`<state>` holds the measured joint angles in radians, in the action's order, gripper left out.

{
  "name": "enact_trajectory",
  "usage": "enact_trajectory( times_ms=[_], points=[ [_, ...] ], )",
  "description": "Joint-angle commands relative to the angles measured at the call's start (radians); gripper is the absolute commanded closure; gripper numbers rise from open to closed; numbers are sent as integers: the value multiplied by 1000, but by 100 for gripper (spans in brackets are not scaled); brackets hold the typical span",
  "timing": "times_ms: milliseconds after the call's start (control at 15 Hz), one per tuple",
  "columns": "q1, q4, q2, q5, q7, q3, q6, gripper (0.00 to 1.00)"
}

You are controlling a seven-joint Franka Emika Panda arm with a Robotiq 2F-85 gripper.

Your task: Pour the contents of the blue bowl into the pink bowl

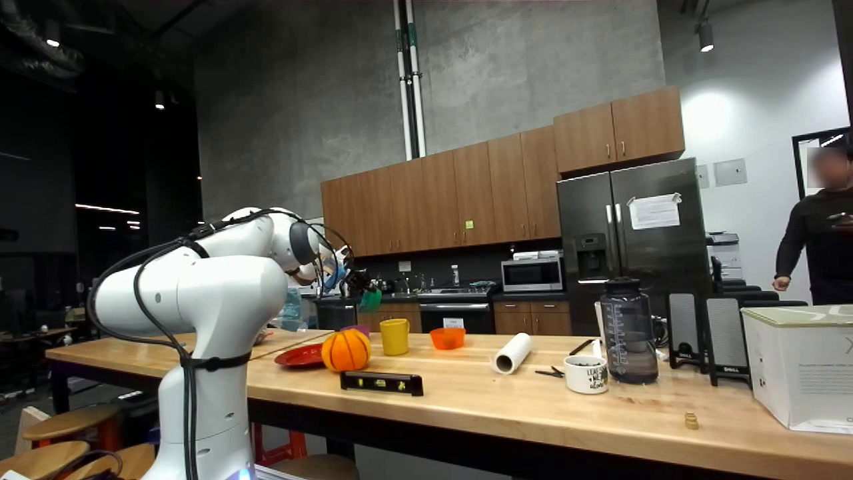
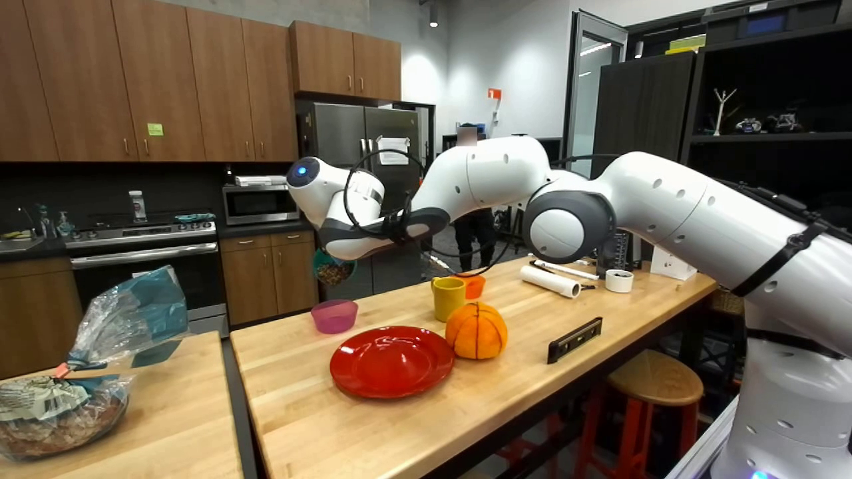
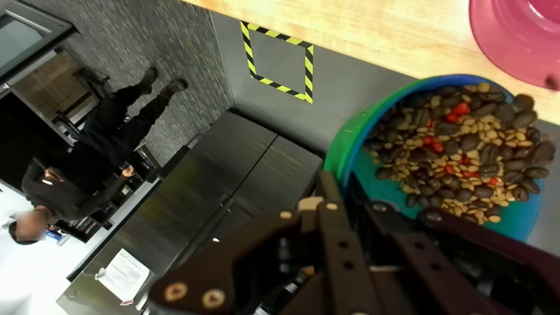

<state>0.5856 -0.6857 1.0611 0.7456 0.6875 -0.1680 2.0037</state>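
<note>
- Wood bounds your moves: on the desk (image 2: pixel 293 392), the pink bowl (image 2: pixel 336 322) stands near the far edge, with the red plate (image 2: pixel 393 364) before it in an exterior view and a gap between it and the yellow mug (image 2: pixel 448 299).
- From the wrist, you see the desk's edge pass behind the blue bowl (image 3: pixel 387 190).
- Your hand (image 3: pixel 344 186) is nearly closed, that bowl's rim pinched between its fingertips (image 3: pixel 331 197); the bowl hangs tilted in the air, just beside the pink bowl in the wrist view.
- Dark beans (image 3: pixel 470 142), pale grains (image 3: pixel 477 127) and red bits (image 3: pixel 460 108) lie in it, banked toward the pink bowl; a blurred dark speck (image 3: pixel 552 83) shows against the latter.
- Along your desk, an orange ball (image 2: pixel 476 330) sits just beside the plate, and a spirit level (image 1: pixel 380 383) stands near the front edge.
- Past it you have wooden cabinets (image 1: pixel 426 200), a refrigerator (image 1: pixel 656 260) and a person (image 1: pixel 833 233) standing.
</note>
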Motion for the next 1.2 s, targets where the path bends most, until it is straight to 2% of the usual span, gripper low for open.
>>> enact_trajectory(
  times_ms=[0, 1133],
  points=[
    [20, -51, -26, 43, 60, -30, 22, 98],
    [64, -191, -74, 178, 252, -69, 55, 98]
  ],
)
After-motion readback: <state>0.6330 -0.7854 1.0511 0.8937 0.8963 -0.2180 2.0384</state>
